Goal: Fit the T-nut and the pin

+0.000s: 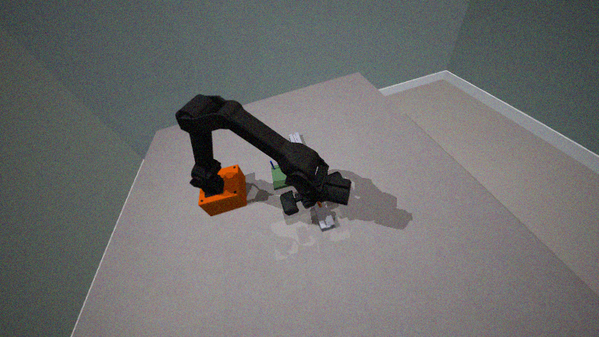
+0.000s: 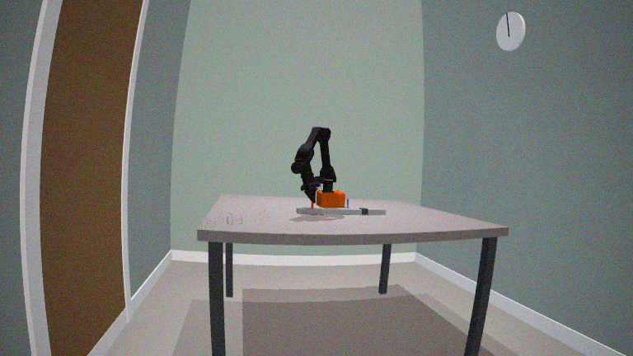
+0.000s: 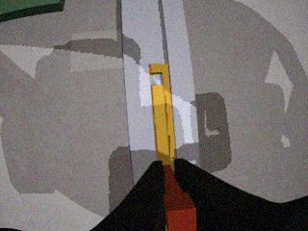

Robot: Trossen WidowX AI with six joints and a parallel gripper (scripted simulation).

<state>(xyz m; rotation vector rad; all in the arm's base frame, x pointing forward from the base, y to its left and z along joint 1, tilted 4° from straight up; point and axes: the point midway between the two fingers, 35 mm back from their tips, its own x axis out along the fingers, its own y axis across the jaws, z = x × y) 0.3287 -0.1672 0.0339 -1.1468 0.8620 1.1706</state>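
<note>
The gripper (image 3: 168,165) (image 1: 318,202) (image 2: 313,201) is shut on the orange handle (image 3: 181,212) (image 2: 311,205) of the brass T-nut. The nut (image 3: 161,122) points away from the fingertips, narrow side up and roughly in line with the slot of the aluminum rail (image 3: 141,34) (image 1: 327,224) (image 2: 304,210). It is over the rail near one end; whether any of it is inside the slot cannot be told. The dark bracket (image 2: 363,211) sits toward the rail's other end and is hidden by the arm in the top view. The blue pin (image 1: 271,164) (image 2: 347,203) stands upright in the green tray (image 1: 278,179) (image 3: 29,9).
The orange base block (image 1: 227,203) (image 2: 330,199) of the arm stands on the table (image 1: 211,280) (image 2: 345,235), to the left of the tray in the top view. The tray lies beside the rail, between it and the base. Arm shadows fall across the rail and table.
</note>
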